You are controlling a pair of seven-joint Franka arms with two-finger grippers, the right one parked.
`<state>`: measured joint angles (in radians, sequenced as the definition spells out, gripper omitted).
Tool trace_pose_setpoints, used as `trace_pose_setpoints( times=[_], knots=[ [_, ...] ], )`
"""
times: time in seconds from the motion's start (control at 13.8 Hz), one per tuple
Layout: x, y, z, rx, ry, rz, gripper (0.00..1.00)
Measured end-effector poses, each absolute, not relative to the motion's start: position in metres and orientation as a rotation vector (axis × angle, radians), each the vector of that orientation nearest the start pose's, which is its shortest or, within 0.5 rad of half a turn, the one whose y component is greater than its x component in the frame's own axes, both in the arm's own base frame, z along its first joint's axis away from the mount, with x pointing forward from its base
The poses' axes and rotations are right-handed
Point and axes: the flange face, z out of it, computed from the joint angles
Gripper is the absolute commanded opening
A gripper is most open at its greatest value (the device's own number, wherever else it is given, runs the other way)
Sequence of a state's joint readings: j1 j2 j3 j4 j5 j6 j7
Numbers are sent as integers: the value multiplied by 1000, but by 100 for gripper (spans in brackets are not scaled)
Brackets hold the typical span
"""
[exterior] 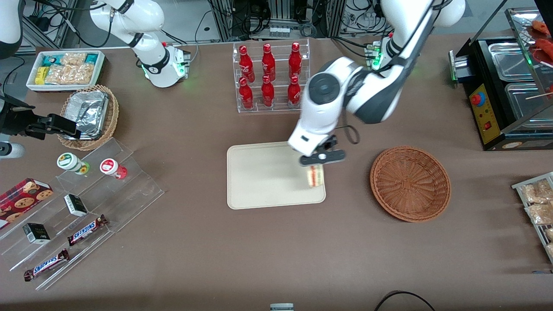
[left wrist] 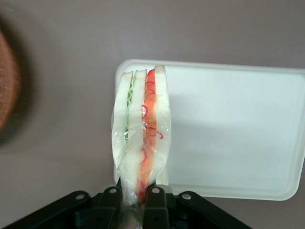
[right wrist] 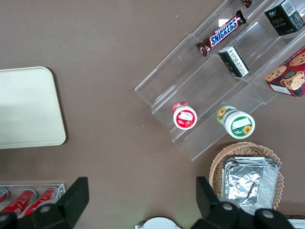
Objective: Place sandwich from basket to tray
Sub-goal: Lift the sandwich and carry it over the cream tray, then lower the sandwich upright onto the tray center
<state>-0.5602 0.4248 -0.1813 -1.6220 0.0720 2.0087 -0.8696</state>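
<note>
Item in hand: my black two-finger gripper (left wrist: 135, 198) is pinching the clear-wrapped triangular sandwich (left wrist: 141, 138) of pale bread with red and green filling by its narrow end, both fingertips (left wrist: 153, 193) pressing the wrap. Below my gripper (exterior: 319, 165), the sandwich (exterior: 315, 176) is hanging over the edge of the flat cream-beige rectangular plastic tray (exterior: 263, 181). Beside me, apart, the round reddish-brown wicker basket (exterior: 410, 183) is sitting on the brown table (exterior: 276, 250).
</note>
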Motion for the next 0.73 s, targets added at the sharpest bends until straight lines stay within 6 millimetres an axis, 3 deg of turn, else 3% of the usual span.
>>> trace_pose_setpoints(
  times=[0.36,0.73],
  knots=[
    [485,-500,327,-3116,-51,104,0],
    [466,-537,282,-3147,-35,89,0]
  ],
)
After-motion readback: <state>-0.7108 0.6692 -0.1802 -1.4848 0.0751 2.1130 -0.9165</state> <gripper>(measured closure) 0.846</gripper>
